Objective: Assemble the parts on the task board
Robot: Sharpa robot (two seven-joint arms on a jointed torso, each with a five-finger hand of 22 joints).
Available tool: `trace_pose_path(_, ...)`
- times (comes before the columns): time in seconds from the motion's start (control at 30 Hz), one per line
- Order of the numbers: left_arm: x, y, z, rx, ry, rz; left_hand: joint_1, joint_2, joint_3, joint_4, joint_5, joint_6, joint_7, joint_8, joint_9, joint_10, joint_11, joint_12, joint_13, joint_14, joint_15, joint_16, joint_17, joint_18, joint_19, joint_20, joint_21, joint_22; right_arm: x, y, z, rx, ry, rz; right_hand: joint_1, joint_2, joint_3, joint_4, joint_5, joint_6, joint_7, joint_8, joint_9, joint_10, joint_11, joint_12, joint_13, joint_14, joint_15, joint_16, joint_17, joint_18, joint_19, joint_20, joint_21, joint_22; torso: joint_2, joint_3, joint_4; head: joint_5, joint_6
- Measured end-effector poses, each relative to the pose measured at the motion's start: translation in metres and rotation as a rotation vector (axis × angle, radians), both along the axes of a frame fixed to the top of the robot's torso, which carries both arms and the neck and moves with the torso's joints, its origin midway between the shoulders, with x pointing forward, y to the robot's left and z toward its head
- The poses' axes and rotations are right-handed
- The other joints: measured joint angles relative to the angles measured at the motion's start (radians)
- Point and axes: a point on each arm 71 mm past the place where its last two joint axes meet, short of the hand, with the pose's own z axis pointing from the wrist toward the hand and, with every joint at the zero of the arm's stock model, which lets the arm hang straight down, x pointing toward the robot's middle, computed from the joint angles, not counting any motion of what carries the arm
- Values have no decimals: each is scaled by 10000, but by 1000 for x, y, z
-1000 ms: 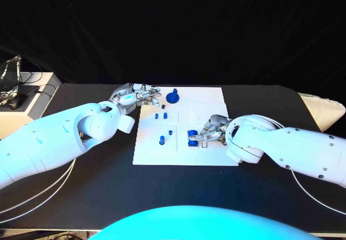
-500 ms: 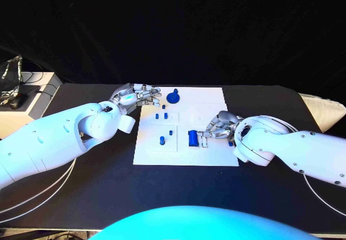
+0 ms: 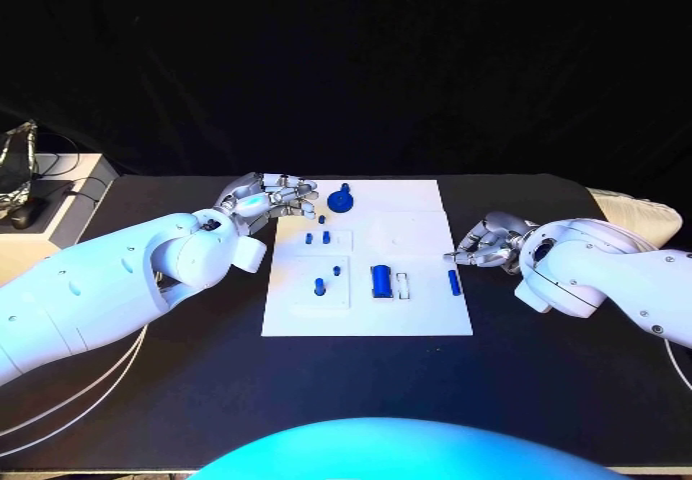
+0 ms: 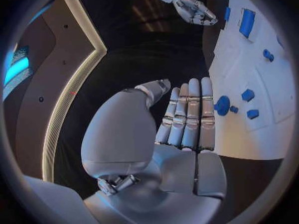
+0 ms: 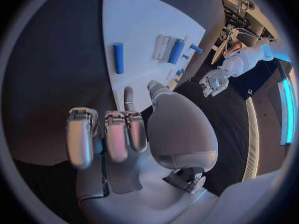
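Head view: right robot hand [image 3: 483, 247] now off task board [image 3: 433, 318]

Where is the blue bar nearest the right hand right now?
In the head view the blue bar lies flat near the task board's right edge, just below the right hand, apart from it, right of the thin white piece.

The black worktop [image 3: 361, 390] stands before a black curtain [image 3: 375, 80] that closes off the whole back of the scene. Beyond the worktop's left edge stands a pale side table [image 3: 43, 215] carrying dark cables and a small dark device. At the right edge lies a cream cushion-like object [image 3: 635, 207]. Blue-tinted light falls across the scene.
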Motion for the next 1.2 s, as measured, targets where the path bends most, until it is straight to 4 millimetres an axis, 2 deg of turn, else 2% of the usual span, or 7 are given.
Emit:
trace_pose_path(0.23, 0, 0, -1, -1, 14, 2, 0, 0, 0, 0, 0, 0, 0, 0, 0, 0, 0, 0, 0, 0, 0, 0, 0, 0, 0, 0, 0, 0, -1, -10, -6, -723, 553, 118, 0, 0, -10, 10, -93, 405, -116, 0, -145, 2, 1, 37, -1, 0, 0, 0, 0, 0, 0, 0, 118, -1, 0, 12, -10, -88, 24)
trace_pose_path(0.43, 0, 0, -2, -6, 27, 2, 0, 0, 0, 0, 0, 0, 0, 0, 0, 0, 0, 0, 0, 0, 0, 1, 12, -1, 0, 0, 0, 0, -4, -4, -12, -1205, 800, 285, -81, -81, -121, 50, -93, 503, -142, 0, -183, 2, 2, 37, -2, 0, -1, 0, 0, 0, 0, 0, 118, -1, 9, 13, 6, -140, 29)
trace_pose_path(0.53, 0, 0, -2, -7, 33, 2, 0, 0, 0, 0, 0, 0, 0, 0, 0, 0, 0, 0, 0, 0, 0, 0, 12, -1, 0, 0, 0, 0, -6, 2, -14, -1351, 870, 386, -136, -128, -173, 55, -93, 503, -142, 0, -205, 3, 1, 37, -2, 0, -1, -1, 0, -102, 0, 0, 118, -2, 13, 8, 19, -155, 29)
trace_pose_path(0.7, 0, 0, -2, -8, 37, -4, 0, 0, 0, 0, 0, 0, 0, 0, 0, 0, 0, 0, 0, 0, 0, 1, 11, 0, 0, 0, 0, 0, -8, 7, -20, -1578, 999, 470, -177, -89, -183, 43, -93, 503, -143, 0, -205, 3, 1, 37, -3, 0, -1, 0, 0, -101, 0, -1, 118, -2, 17, -12, 26, -161, -2)
trace_pose_path(1.1, 0, 1, -2, 11, 40, 10, 0, 0, 0, 0, 0, 0, 0, 0, 1, 0, 0, 0, 0, 0, 0, 1, 10, -1, 0, 0, 0, 0, -6, 6, -26, -1940, 1089, 422, -170, -86, -180, 40, -92, 649, -181, 91, -246, 9, -67, 37, -5, 1, -2, -1, 0, -94, 0, -1, 123, -3, 4, -17, 20, -109, -82)
trace_pose_path(1.13, 0, 2, -2, 12, 40, 10, 0, 0, 0, 0, 0, 1, 0, 0, 1, 0, 0, 0, 0, 0, 0, 1, 10, 0, 0, 0, 0, 0, -6, 6, -27, -1982, 1114, 413, -39, -22, -149, 10, -92, 645, -180, 50, -413, 8, -67, 37, -5, 1, -2, -1, 0, -94, 0, -1, 157, -3, 3, -17, 19, -110, -85)
trace_pose_path(1.2, 0, 2, -2, 12, 40, 10, 0, 0, 0, 0, 0, 0, 0, 0, 1, 0, 0, 0, 0, 0, 0, 1, 10, 0, 0, 0, 0, 0, -7, 7, -30, -2047, 1186, 451, 295, -14, -28, -50, -359, 646, -181, 40, -372, 9, -67, 37, -5, 1, -2, -1, 0, -94, 0, -1, 163, -3, 2, -17, 19, -117, -89)
